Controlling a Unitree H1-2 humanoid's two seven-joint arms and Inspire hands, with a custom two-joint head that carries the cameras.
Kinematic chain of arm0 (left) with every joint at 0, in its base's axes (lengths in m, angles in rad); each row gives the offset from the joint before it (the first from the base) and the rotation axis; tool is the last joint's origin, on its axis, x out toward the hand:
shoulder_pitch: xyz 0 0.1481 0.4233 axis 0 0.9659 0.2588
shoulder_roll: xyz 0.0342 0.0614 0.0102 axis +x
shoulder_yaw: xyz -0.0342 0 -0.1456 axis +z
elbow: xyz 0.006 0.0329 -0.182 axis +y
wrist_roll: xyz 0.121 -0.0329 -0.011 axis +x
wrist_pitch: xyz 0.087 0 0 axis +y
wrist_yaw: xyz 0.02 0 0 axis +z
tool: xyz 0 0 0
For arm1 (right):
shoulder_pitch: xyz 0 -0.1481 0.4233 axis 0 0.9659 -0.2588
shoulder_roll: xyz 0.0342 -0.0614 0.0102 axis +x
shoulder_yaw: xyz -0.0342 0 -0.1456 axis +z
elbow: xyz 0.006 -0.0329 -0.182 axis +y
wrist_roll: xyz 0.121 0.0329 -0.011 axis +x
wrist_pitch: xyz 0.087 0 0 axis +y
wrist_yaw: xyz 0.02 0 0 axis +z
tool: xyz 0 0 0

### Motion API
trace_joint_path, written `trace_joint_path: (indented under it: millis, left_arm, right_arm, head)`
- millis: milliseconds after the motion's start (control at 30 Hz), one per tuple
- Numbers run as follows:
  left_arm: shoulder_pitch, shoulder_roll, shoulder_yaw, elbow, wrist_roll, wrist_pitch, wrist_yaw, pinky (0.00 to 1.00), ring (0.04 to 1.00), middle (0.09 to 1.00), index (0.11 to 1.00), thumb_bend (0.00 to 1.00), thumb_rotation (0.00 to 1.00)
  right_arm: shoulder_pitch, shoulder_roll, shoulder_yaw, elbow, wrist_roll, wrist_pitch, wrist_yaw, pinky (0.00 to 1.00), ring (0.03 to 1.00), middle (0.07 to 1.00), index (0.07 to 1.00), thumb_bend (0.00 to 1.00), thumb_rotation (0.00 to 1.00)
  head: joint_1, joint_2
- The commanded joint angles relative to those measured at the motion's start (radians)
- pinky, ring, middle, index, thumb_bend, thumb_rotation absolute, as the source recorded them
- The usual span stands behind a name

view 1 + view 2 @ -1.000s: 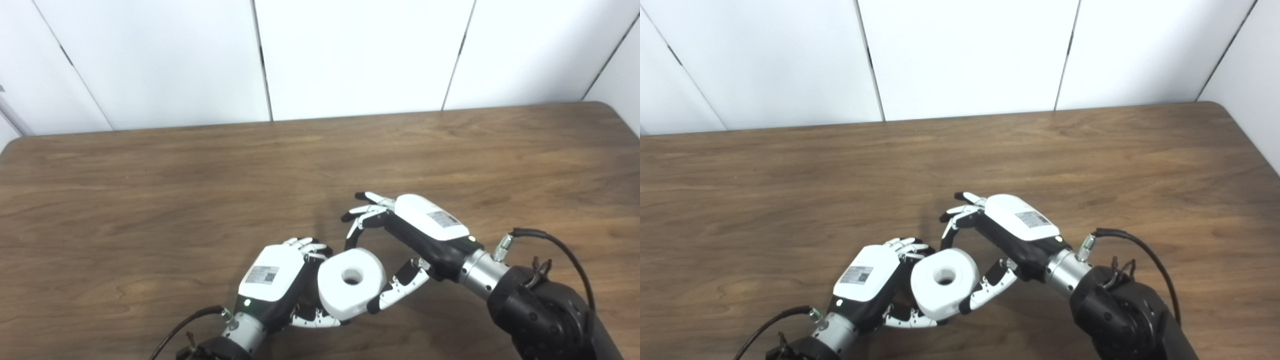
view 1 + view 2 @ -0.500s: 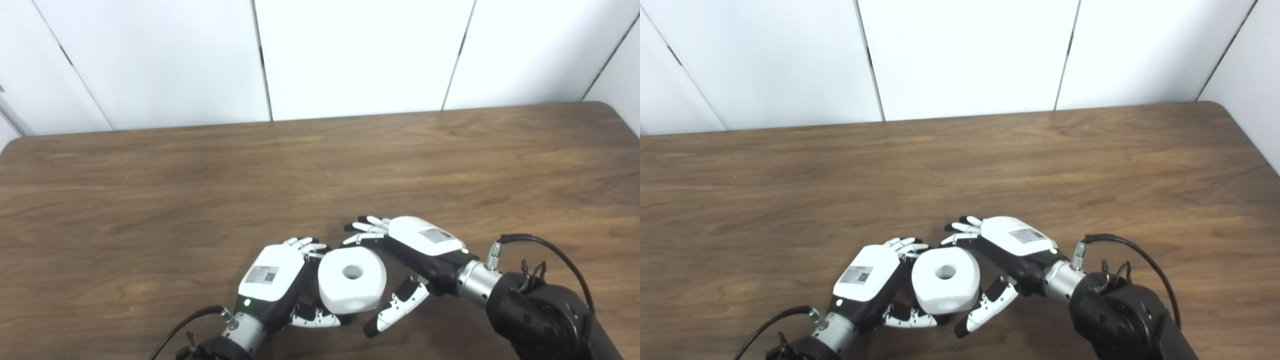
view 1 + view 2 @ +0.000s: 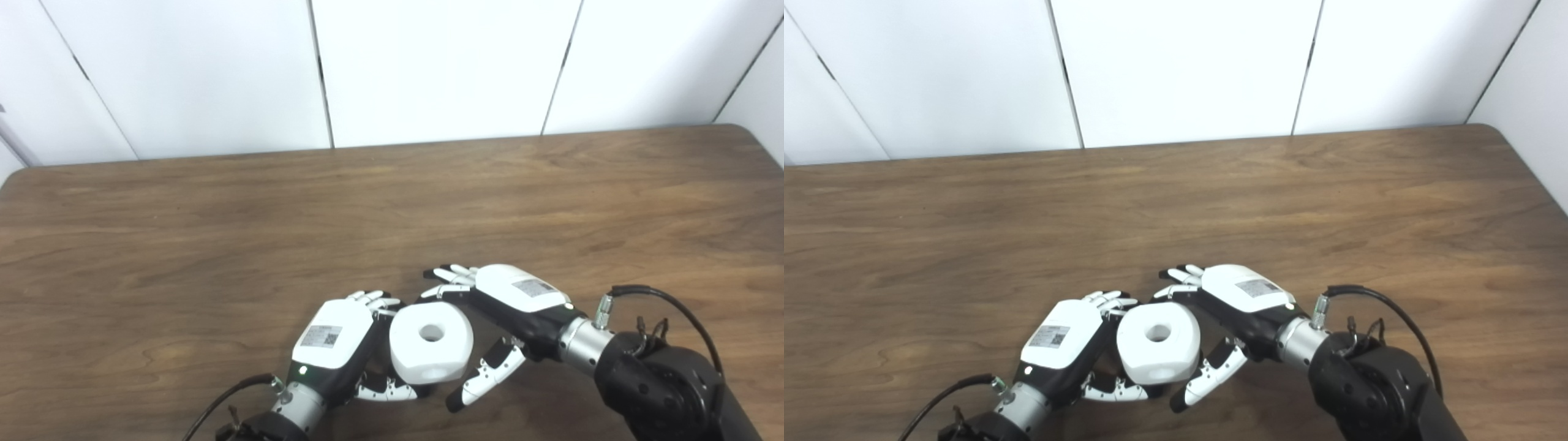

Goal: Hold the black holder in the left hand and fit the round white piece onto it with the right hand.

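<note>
The round white piece (image 3: 432, 343) with a centre hole sits at the near middle of the table, tilted up toward me, against my left hand (image 3: 335, 343). My left hand is curled around its left and near side, fingers (image 3: 386, 389) under it. The black holder is hidden behind the piece and the hand. My right hand (image 3: 511, 303) is open beside the piece on its right. Its fingers (image 3: 450, 278) reach over the piece's far edge and its thumb (image 3: 484, 383) stands apart from the piece's near right side.
The brown wooden table (image 3: 245, 233) spreads out on all sides of the hands. White wall panels (image 3: 429, 67) stand behind its far edge. Black cables hang by the right wrist (image 3: 643, 294) and the left wrist (image 3: 226, 395).
Since 1.0 s ago my right hand has dropped lower and nearer to the white piece, and its thumb has come off the piece. The left hand has held still, but the piece has turned and tilted a little.
</note>
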Motion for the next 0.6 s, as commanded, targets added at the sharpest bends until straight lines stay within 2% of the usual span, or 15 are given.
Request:
trace_joint_path:
  millis: [0, 567]
  left_arm:
    - [0.042, 0.029, -0.025, 0.09, 0.004, 0.045, -0.124, 0.87, 0.881, 0.813, 0.489, 0.52, 0.06]
    - [0.036, 0.044, -0.017, 0.107, -0.009, 0.045, -0.121, 0.87, 0.881, 0.817, 0.489, 0.52, 0.06]
  right_arm:
    - [-0.034, 0.007, -0.018, -0.035, -0.004, 0.003, -0.005, 1.0, 1.0, 0.986, 0.847, 1.0, 0.44]
    - [-0.071, -0.005, -0.093, -0.061, 0.013, 0.058, 0.025, 1.0, 1.0, 1.0, 0.959, 1.0, 0.49]
  head:
    - [0.001, -0.003]
    - [-0.002, -0.016]
